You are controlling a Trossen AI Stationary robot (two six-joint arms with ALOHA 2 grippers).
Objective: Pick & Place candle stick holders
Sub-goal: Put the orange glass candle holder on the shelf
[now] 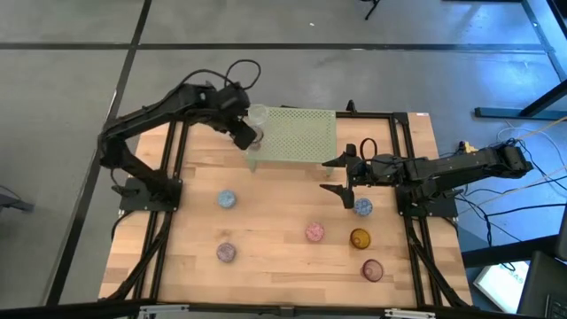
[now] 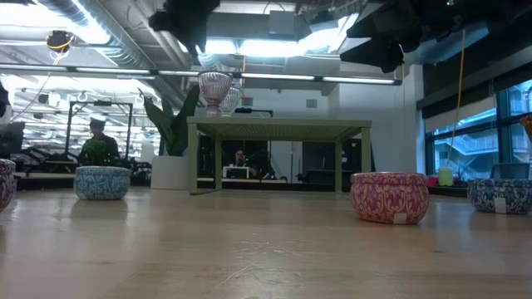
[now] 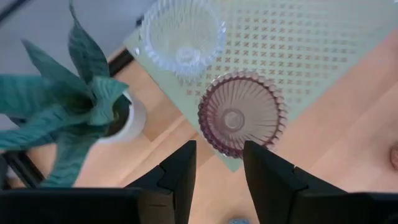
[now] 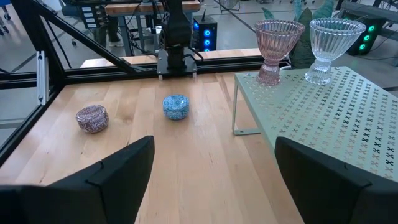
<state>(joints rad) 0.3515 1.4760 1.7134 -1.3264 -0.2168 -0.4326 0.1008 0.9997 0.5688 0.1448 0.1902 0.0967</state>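
Wooden worktop carries six small patterned cups; two glass goblets, pink goblet and clear goblet, stand on your green perforated stand. Left gripper hovers spread above the pink goblet. Right gripper waits spread beside the stand.

Robotics lab: exposed ceiling ducts, strip lights, equipment racks, concrete floor.

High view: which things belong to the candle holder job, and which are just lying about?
Job: blue cup, second blue cup, mauve cup, pink cup, amber cup, dark red cup; pink goblet and clear goblet on the green stand.
Lying about: potted plant.
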